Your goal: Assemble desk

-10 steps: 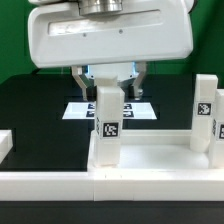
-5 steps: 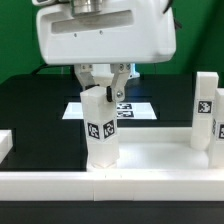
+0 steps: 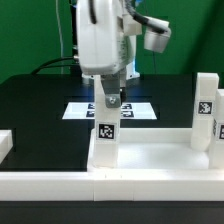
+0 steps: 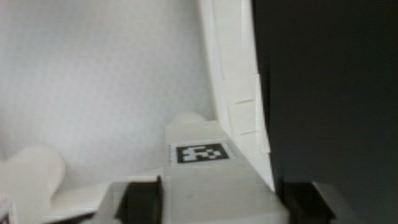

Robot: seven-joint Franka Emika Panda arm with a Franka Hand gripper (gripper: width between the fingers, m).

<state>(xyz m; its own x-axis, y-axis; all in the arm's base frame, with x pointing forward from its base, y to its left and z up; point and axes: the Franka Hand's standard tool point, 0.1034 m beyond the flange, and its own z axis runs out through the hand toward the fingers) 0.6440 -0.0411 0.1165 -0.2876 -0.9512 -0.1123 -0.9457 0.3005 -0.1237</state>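
The desk top (image 3: pixel 150 156) is a white tray with a raised rim, lying on the black table. A white leg (image 3: pixel 105 135) with a black-and-white tag stands upright in the tray's corner on the exterior view's left. My gripper (image 3: pixel 108 100) comes down from above and is shut on that leg's upper end. In the wrist view the leg (image 4: pixel 210 160) fills the gap between both dark fingers (image 4: pixel 139 203), my gripper (image 4: pixel 228 206) clamped on it, with the tray floor (image 4: pixel 89 80) beyond. A second tagged leg (image 3: pixel 205 112) stands upright at the tray's corner on the exterior view's right.
The marker board (image 3: pixel 78 110) lies flat on the black table behind the tray. A long white rail (image 3: pixel 110 187) runs along the front. A small white block (image 3: pixel 5 146) sits at the exterior view's left edge. A rounded white shape (image 4: pixel 32 182) shows beside the leg in the wrist view.
The jaws closed from open onto the left leg. The hand then turned about its vertical axis, so it now shows edge-on, and the leg turned with it.
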